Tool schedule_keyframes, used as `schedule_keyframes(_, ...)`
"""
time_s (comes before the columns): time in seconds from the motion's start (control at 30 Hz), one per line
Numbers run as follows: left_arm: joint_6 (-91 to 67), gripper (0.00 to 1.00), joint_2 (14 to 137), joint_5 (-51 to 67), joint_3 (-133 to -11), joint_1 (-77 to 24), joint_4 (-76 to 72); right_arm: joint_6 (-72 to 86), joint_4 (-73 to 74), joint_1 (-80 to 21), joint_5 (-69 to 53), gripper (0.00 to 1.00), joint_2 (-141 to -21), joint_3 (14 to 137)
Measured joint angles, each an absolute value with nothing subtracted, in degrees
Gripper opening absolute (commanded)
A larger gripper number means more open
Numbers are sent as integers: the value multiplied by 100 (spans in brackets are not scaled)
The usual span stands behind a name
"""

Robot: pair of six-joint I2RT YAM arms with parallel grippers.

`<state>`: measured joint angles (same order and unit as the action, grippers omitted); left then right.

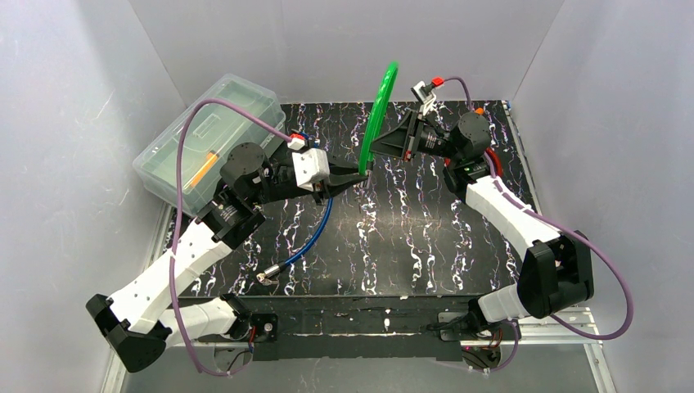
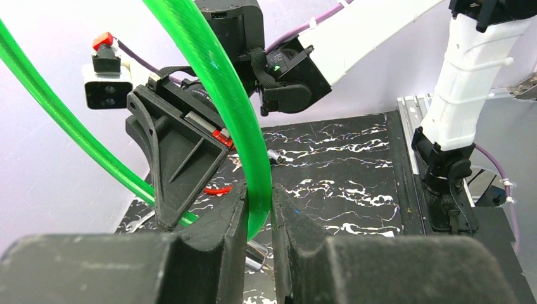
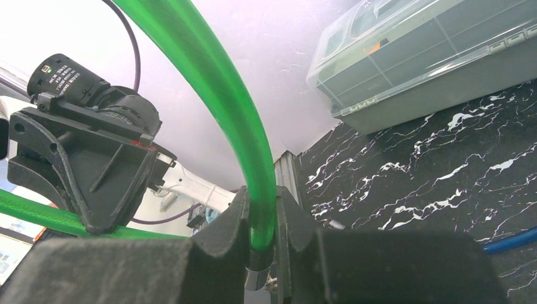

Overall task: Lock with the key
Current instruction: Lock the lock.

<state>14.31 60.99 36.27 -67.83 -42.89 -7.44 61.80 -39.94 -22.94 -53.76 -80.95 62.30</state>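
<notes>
case [image 1: 214,139] far left, cable [image 1: 304,242] before it

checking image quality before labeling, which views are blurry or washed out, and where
Top external: even light, sharp throughout, green cable loop crisp. Left wrist: the near fingers are soft and dark, while the wall at upper left is washed pale. Right wrist: the wall behind the green cable loop is blown out white; the clear plastic organizer box stays readable.

Bright, even light, soft shadows; wrist views' near fingers [image 2: 215,253] blurred, walls washed out.
</notes>
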Motion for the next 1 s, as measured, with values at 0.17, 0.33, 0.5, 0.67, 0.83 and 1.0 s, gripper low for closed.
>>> schedule_keyframes(0.17, 1431, 0, 6125, 3704, -6783, -4289, -762, 6265, -4029, -2294, -5367, 1, -8095, 6200)
schedule_keyframes(0.33, 1439, 0, 6125, 3767, -6781, -4292, -755, 6309, -4042, -2294, -5312, 1, -8095, 6200)
schedule_keyframes(0.5, 1579, 0, 6119, 3850, -6759, -4294, -574, 6377, -4053, -2300, -5310, 1, -8095, 6200)
schedule_keyframes(0.67, 1649, 0, 6117, 3828, -6711, -4296, -543, 6423, -4086, -2311, -5312, 1, -8095, 6200)
schedule_keyframes(0.83, 1492, 0, 6132, 3557, -6711, -4300, -576, 6499, -4224, -2311, -5297, 1, -8095, 6198)
schedule_keyframes(1.0, 1365, 0, 6237, 3293, -6713, -4342, -617, 6499, -4259, -2294, -5216, 1, -8095, 6025)
